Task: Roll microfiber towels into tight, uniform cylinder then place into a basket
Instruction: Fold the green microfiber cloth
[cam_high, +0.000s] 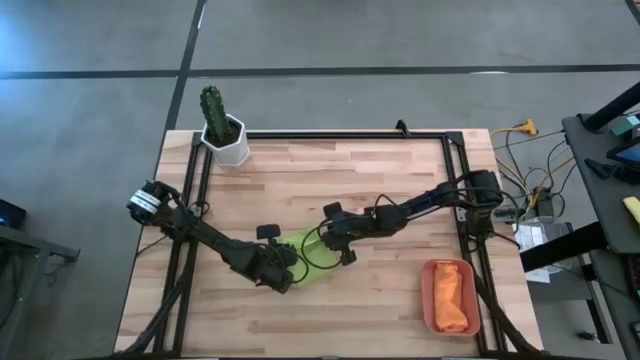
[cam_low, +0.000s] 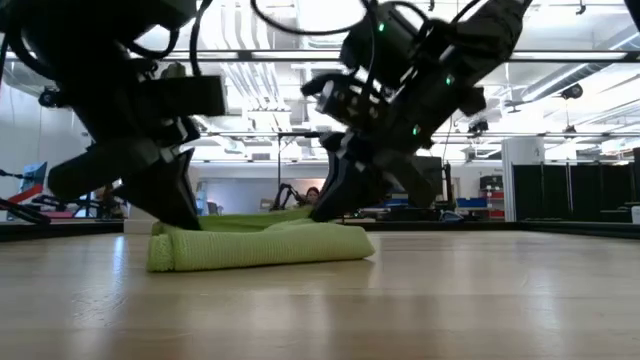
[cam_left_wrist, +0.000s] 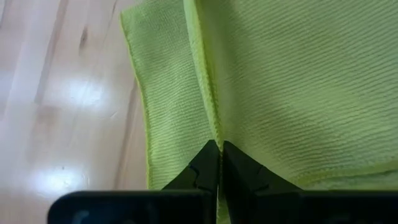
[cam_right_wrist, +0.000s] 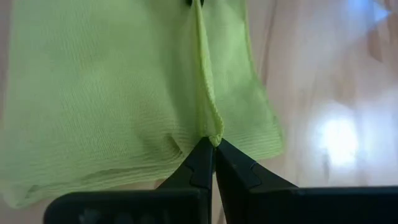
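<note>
Green towel (cam_low: 262, 246) edges pinched by both grippers' closed jaws.

Lime green towel (cam_high: 312, 252) folded flat mid-table; orange towel (cam_high: 451, 297) rolled inside terracotta basket (cam_high: 429, 300).

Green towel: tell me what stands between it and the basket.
Nothing visible does. The green towel lies mid-table, pinched by the left gripper and the right gripper, both shut on its edge. Bare wood runs from it to the basket at the table's near right corner, which already holds the orange towel.
</note>
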